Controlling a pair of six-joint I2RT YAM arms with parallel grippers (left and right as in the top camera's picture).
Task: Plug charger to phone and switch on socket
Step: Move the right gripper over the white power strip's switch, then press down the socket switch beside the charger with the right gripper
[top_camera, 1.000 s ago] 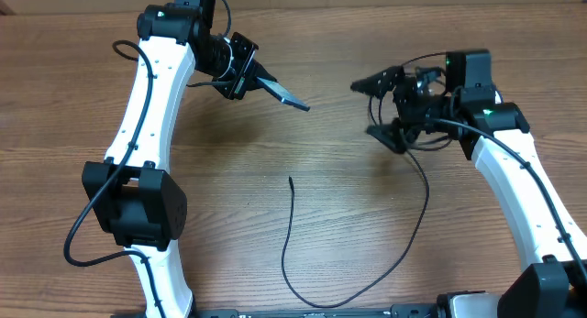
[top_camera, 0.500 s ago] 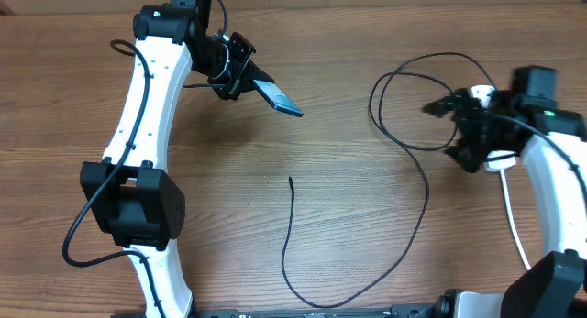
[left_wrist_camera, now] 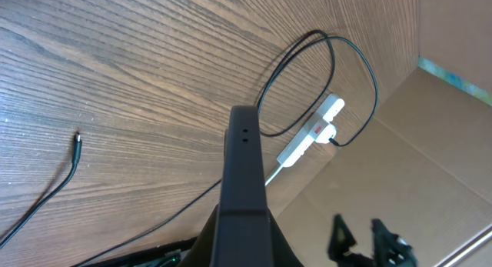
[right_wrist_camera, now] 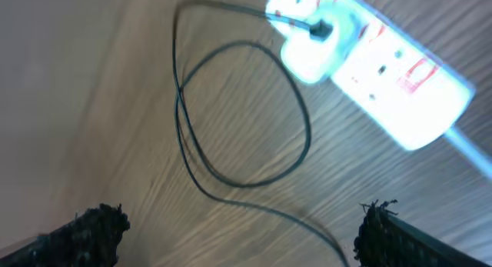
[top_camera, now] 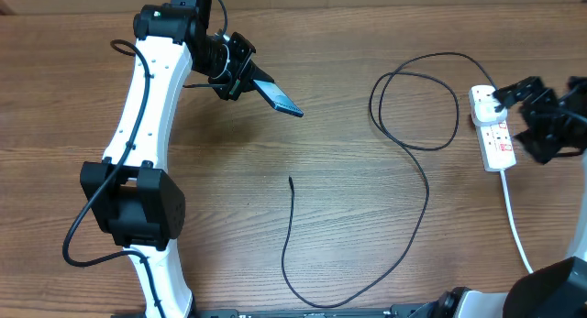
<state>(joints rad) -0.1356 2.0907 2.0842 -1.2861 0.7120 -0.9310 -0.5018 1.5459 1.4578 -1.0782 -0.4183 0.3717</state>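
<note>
My left gripper [top_camera: 246, 77] is shut on the phone [top_camera: 279, 97] and holds it tilted above the table at the back left; the phone's dark edge stands in the lower middle of the left wrist view [left_wrist_camera: 244, 182]. The charger [top_camera: 424, 185] is a thin black cable looping across the table, its small connector end [top_camera: 291, 180] lying free mid-table. Its other end sits in the socket [top_camera: 492, 128], a white strip with red markings at the right. My right gripper [top_camera: 523, 107] is open and empty, beside the socket. The socket [right_wrist_camera: 377, 63] and cable loop [right_wrist_camera: 246, 113] show in the right wrist view.
The socket's white cord [top_camera: 514, 222] runs toward the front right edge. The charger passes the front edge of the wooden table [top_camera: 312, 300]. A cardboard wall [left_wrist_camera: 430, 167] stands behind the table.
My right arm has moved right, its gripper open and empty. The left arm with the phone has barely moved.
</note>
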